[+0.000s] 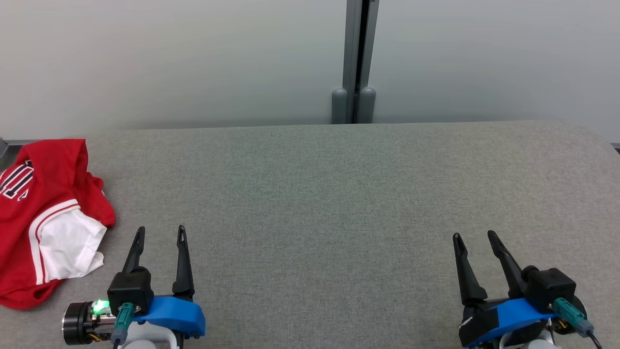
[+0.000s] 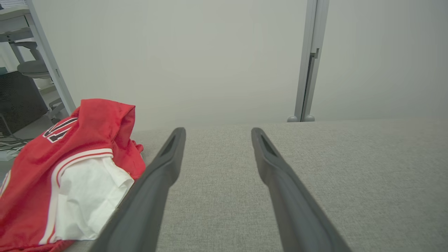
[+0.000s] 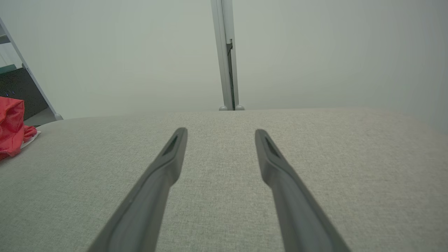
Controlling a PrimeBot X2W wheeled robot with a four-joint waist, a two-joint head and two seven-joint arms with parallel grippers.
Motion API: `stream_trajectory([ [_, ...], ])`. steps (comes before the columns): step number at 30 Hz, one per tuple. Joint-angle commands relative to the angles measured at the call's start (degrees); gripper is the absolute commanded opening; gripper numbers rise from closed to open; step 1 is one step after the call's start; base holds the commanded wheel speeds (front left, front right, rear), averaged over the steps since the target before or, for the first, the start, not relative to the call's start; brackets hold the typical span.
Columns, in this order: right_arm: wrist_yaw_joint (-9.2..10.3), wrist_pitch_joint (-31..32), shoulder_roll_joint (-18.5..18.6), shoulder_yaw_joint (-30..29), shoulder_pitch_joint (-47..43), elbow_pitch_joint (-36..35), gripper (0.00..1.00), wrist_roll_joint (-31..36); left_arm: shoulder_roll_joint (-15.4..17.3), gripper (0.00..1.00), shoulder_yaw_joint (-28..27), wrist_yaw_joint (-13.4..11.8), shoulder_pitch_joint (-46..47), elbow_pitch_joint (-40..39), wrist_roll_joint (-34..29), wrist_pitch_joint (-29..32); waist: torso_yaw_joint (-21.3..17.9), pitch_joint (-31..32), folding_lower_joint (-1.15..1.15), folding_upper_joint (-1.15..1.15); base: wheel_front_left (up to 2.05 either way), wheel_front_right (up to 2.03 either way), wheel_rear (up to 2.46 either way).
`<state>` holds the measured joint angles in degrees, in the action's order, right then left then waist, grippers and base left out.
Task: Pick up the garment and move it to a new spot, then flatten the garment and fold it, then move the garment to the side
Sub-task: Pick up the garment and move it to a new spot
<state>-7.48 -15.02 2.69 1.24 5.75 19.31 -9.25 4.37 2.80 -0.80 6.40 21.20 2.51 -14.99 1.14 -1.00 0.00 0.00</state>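
Grey woven fabric is seen stretched across the whole bench [image 1: 339,194], which is backed by a pale partition wall [image 1: 169,58] split by a grey upright post [image 1: 357,58]. Over at the bench's far left edge the garment [image 1: 43,218] is found. It is a red jersey crumpled in a heap, with white trim, a white panel turned up on top and dark lettering partly folded out of sight. Part of it is cut off by the head view's left border. Just to its right, the left end effector [image 1: 161,231] is seen near the heap but apart from it. Its fingers [image 2: 154,182] are spread wide and nothing is gripped. Well apart, at the lower right, the right end effector [image 1: 473,236] is likewise held wide open and empty over bare fabric.
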Motion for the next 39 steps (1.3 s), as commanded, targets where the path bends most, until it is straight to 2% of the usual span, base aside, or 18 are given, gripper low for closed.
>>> stream_trajectory([
  [1,-0.03,-0.24,0.36,0.04,0.36,-0.3,1.0,-0.12,0.06,1.0,-0.11,0.14,0.9,-0.3,-0.26,-0.3,0.3,-0.09,0.0,0.0,0.0,0.0,0.0],
  [18,-0.03,-0.22,0.34,0.42,1.44,-1.74,1.0,1.12,0.57,1.0,-1.63,-0.56,2.5,-0.92,-0.03,-0.3,8.93,-1.32,0.0,0.0,0.0,0.0,0.0],
  [30,-0.03,-0.22,0.34,0.63,1.24,-1.62,1.0,1.47,0.84,1.0,-3.3,-1.07,2.95,-0.85,0.4,-0.29,18.55,-1.51,0.0,0.0,0.0,0.0,0.0],
  [39,-0.03,-0.22,0.35,0.86,1.62,-1.44,1.0,1.4,1.05,1.0,-4.55,-1.61,2.05,-1.57,0.53,-0.29,23.73,-1.84,0.0,0.0,0.0,0.0,0.0],
])
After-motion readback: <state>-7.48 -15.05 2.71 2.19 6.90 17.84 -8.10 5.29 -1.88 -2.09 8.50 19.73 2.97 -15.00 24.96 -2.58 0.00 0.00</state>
